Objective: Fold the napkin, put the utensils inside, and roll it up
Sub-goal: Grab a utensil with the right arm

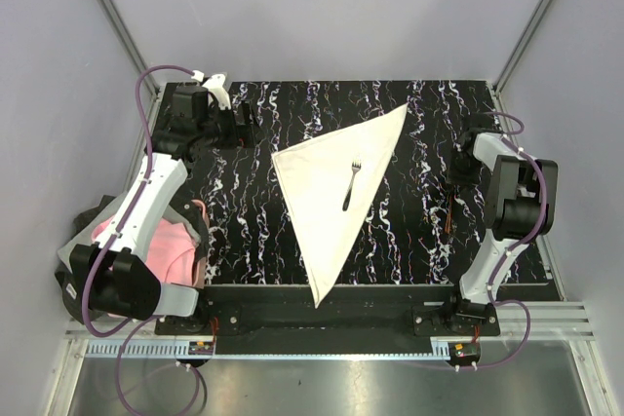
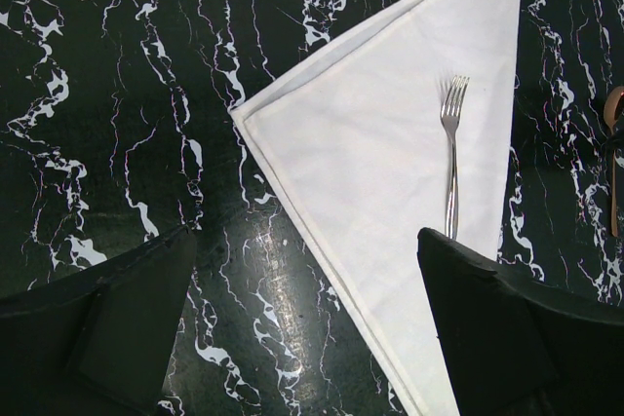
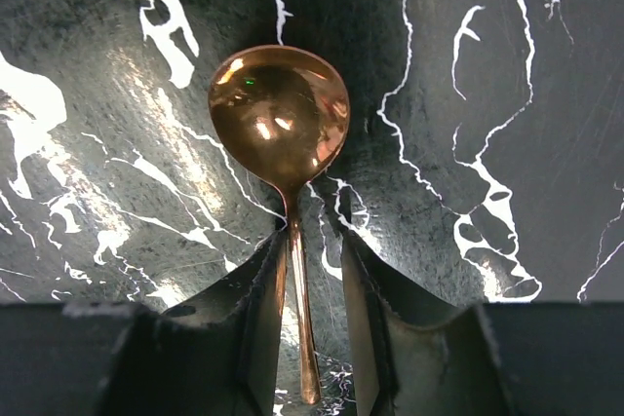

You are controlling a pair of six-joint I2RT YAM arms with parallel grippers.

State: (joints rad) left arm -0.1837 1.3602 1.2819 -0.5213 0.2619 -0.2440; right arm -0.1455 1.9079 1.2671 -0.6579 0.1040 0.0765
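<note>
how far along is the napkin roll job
Done: the napkin is folded into a triangle and the fork lies on it. In hand: the right hand straddles the handle of the copper spoon on the table, not yet clamped. Left: move the spoon onto the napkin, then roll. The left hand hangs open.

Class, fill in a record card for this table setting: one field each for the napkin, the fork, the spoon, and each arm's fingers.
napkin: cream, folded into a triangle, flat on the black marbled table
fork: lying on the napkin, tines towards the far side
spoon: copper, on bare table right of the napkin
left fingers: open, empty, over bare table near the napkin's left corner
right fingers: open, either side of the spoon's handle, gap on one side
</note>
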